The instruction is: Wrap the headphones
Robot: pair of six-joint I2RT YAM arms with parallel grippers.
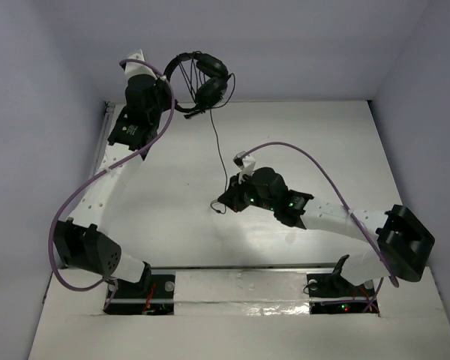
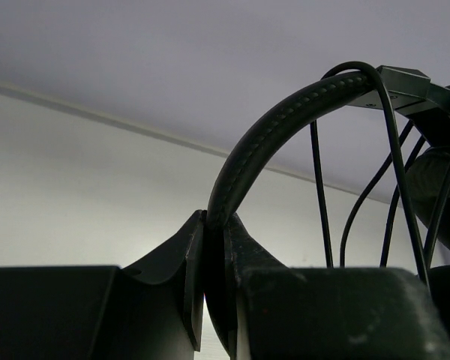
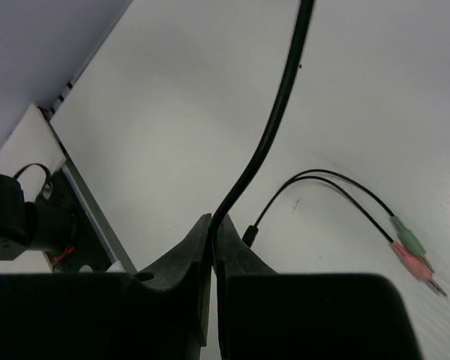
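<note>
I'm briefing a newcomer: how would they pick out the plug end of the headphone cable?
Start at the right claw, low over the white table, shut on the thin black cable. Just beyond, it forks into two plugs, one green and one pink, the cable's only coloured parts.

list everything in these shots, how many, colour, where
headphones: one, black, held up at the far left
cable: one, thin black, partly looped over the headband, then down to the table
plugs: two, green and pink, on the table
table: one, white
walls: pale grey, around the table
purple cables: two, along the arms
arms: two, white and black, near edge
left gripper: black, shut on the headband
right gripper: black, shut on the cable
</note>
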